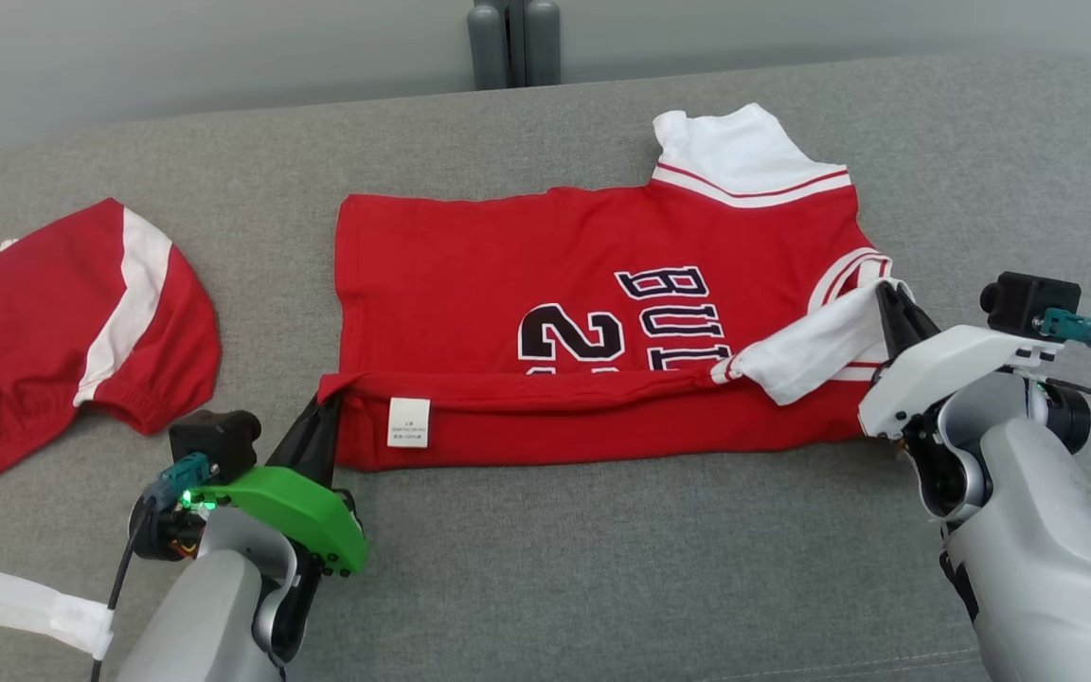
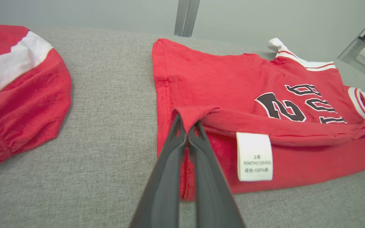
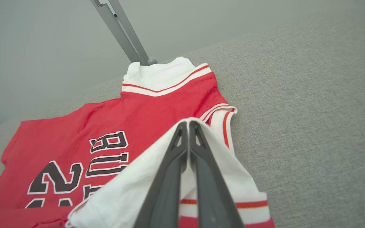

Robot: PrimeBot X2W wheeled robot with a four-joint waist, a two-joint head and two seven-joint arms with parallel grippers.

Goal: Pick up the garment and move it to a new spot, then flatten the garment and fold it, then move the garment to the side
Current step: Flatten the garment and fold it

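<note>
Red jersey [image 1: 470, 275], white sleeves [image 1: 740, 152], perhaps black lettering [image 1: 669, 317]

Soft, matt knit cloth garment [image 1: 508, 275] on a coarse, matt woven-fabric cushion [image 1: 602, 568].

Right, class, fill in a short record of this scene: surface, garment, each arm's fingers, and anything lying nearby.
Surface: grey cushion
Garment: red jersey, flat, near edge folded over itself
Left fingers: shut on the folded hem corner
Right fingers: shut on the white sleeve
Nearby: second red garment with white stripe, to the left, apart
</note>
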